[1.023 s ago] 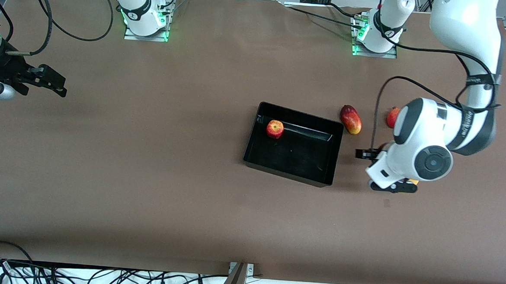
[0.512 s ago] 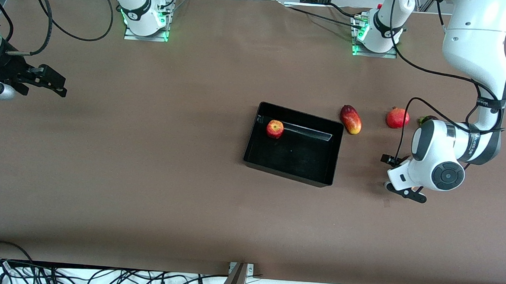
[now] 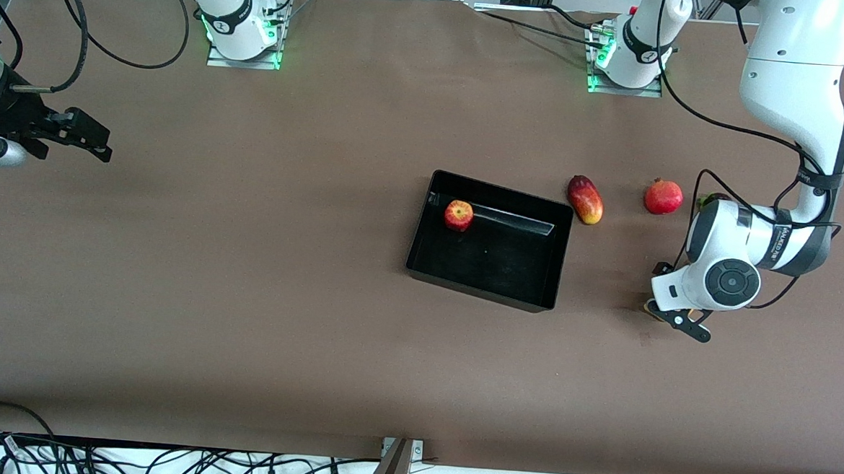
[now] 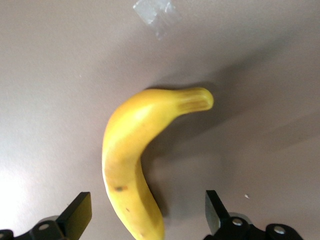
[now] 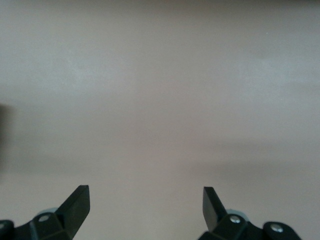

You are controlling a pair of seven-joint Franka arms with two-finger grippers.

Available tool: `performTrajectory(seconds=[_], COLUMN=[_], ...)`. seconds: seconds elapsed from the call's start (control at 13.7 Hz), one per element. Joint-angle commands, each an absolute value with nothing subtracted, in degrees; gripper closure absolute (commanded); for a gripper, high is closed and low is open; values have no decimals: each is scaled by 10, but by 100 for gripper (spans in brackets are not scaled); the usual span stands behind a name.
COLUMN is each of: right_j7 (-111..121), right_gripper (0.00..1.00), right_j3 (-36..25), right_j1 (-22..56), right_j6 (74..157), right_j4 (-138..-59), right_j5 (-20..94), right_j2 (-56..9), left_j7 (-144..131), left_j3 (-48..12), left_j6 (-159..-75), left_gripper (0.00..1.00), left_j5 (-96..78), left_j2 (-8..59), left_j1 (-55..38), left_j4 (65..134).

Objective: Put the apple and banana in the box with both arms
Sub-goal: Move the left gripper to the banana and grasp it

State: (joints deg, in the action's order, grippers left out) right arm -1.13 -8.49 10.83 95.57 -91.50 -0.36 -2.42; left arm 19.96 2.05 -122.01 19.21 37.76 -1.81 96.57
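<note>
The left gripper (image 3: 679, 324) sits low over the banana (image 4: 137, 165) near the left arm's end of the table, closer to the front-camera edge than any other fruit; since the earlier frames it has travelled from beside the box (image 3: 435, 266) toward that end of the table and has dropped lower. In the front view the wrist now hides almost all of the banana. In the left wrist view the fingers (image 4: 77, 214) stand wide apart, one on each side of the banana, with clear gaps and no contact; the gripper holds nothing. The banana lies flat on the brown table (image 3: 244, 314), and a small scrap of clear tape (image 4: 154, 14) is stuck to the surface just off its darker tip. The box rests near the middle of the table, unmoved. The apple (image 3: 458, 215) lies inside it, against the wall on the robots' side, in the corner toward the right arm's end, unchanged. The mango (image 3: 585, 199) lies just beside the box toward the left arm's end. The pomegranate (image 3: 663, 197), half covered by the arm in the earliest frame, is now fully exposed. The right gripper (image 3: 84, 136) waits over the right arm's end of the table, unchanged, fingers (image 5: 75, 205) spread wide and empty.
</note>
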Motion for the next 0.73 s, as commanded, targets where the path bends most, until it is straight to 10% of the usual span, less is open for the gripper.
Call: performTrajectory(seconds=[0.0, 0.07, 0.37, 0.66], right_j7=[-11, -11, -11, -11], right_gripper=[0, 0, 0, 0], right_j3=[-82, -82, -82, -82], right_j1=[109, 109, 109, 109], right_j6=[954, 954, 955, 956], right_j4=[-906, -907, -906, -906], right_j5=[-10, -10, -10, -10], right_j2=[-26, -25, -25, -25], left_j7=[242, 253, 258, 259], left_j3=[17, 17, 15, 10], left_j6=[-1281, -1294, -1294, -1288], left_gripper=[0, 7, 94, 100], left_j5=[205, 205, 203, 195], left_j2=[395, 399, 403, 396], left_j1=[14, 22, 25, 25], left_j4=[971, 971, 971, 966])
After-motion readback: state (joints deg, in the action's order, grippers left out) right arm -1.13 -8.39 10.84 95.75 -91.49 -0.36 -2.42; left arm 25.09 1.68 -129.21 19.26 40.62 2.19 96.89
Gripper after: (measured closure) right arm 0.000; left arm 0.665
